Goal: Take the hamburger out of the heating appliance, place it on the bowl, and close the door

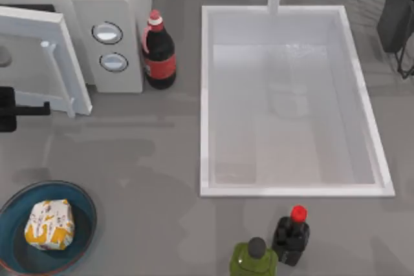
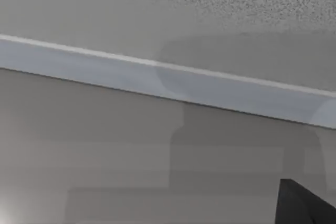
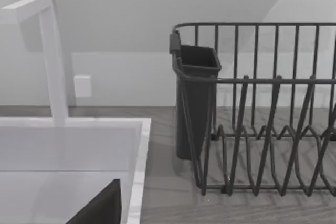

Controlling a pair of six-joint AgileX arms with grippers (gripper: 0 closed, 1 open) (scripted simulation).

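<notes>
Closing the door (image 1: pixel 48 63) is the step in hand: the left gripper (image 1: pixel 26 110) sits at the top view's left edge, just beside the door's bar handle (image 1: pixel 58 75); whether its jaws are apart cannot be told. Push the panel squarely toward the heating appliance (image 1: pixel 107 27) (avoid the cola bottle (image 1: pixel 158 53)). The hamburger (image 1: pixel 50 224), white-wrapped with orange patches, already rests in the bowl (image 1: pixel 13 211).

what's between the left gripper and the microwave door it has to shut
Nothing visible. The left gripper sits at the table's left edge, right beside the open door near its handle. The hamburger already lies in the bowl, well clear of the door's swing.
</notes>
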